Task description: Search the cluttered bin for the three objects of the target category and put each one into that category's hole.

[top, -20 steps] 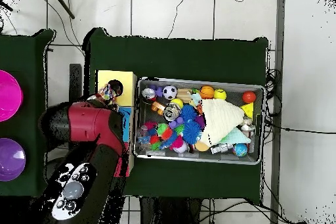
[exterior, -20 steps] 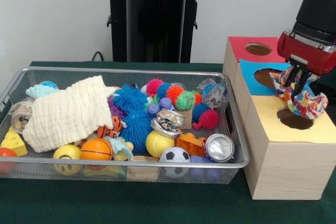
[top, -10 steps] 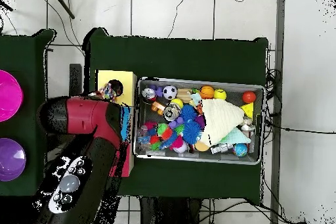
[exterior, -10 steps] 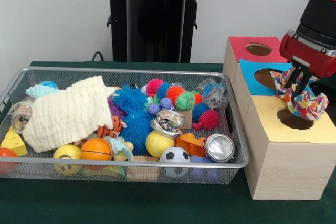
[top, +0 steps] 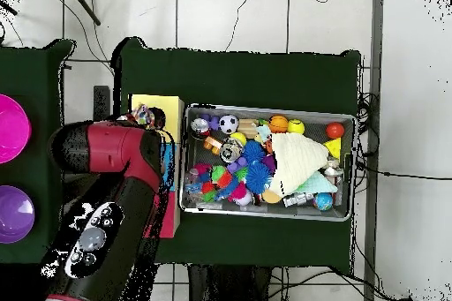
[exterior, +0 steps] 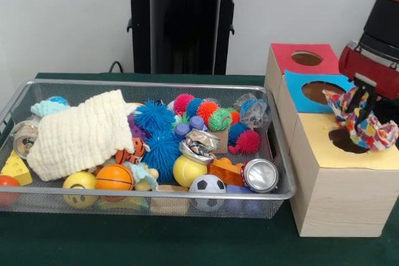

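The arm [exterior: 381, 35] comes down at the right of the front view, over the wooden box [exterior: 336, 185]. Its fingers [exterior: 363, 105] are closed on a patterned cloth [exterior: 365, 126], which hangs bunched from them above the hole [exterior: 346, 140] in the box's yellow top [exterior: 324, 147]; the cloth's lower folds sit right at the hole's rim, though whether they touch it is unclear. Behind the yellow section lie a blue section [exterior: 315, 83] and a red section [exterior: 299, 58], each with its own hole.

In the overhead view the arm [top: 115, 183] covers most of the box, leaving the yellow top [top: 150, 103] and a bit of the cloth [top: 144, 118] showing just beside the bin.

The wire bin [exterior: 274, 147] stands on the green bench [exterior: 187, 241], just beside the box. A cream cloth [exterior: 81, 132] lies draped over the left part of the clutter. Near the middle are blue spiky balls [exterior: 156, 119], pink and orange spiky balls [exterior: 196, 105], and a crushed can [exterior: 198, 144]. Along the front edge sit a yellow ball [exterior: 189, 170], a soccer ball [exterior: 207, 186], an orange basketball [exterior: 114, 177], and another can [exterior: 260, 175] with its end facing the camera. A yellow wedge [exterior: 17, 169] rests at the bin's left end.
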`<action>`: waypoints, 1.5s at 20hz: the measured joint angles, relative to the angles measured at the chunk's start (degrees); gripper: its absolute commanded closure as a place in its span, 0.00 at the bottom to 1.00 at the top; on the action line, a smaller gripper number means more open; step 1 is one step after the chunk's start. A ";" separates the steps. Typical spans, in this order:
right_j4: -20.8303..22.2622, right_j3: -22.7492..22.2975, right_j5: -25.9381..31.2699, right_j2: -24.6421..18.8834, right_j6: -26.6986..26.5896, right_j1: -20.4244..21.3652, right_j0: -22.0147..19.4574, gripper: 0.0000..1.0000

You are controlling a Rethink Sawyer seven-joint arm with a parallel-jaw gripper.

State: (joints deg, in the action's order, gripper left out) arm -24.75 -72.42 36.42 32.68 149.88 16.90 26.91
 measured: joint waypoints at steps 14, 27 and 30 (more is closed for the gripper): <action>-0.29 -3.48 -8.38 -0.13 0.01 2.85 -0.70 1.00; 0.05 -6.35 -6.59 -0.10 0.01 9.39 -0.61 1.00; 0.13 -6.37 -6.58 -0.11 0.01 9.42 -0.60 1.00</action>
State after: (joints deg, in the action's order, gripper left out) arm -24.62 -78.78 29.84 32.57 149.89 26.32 26.31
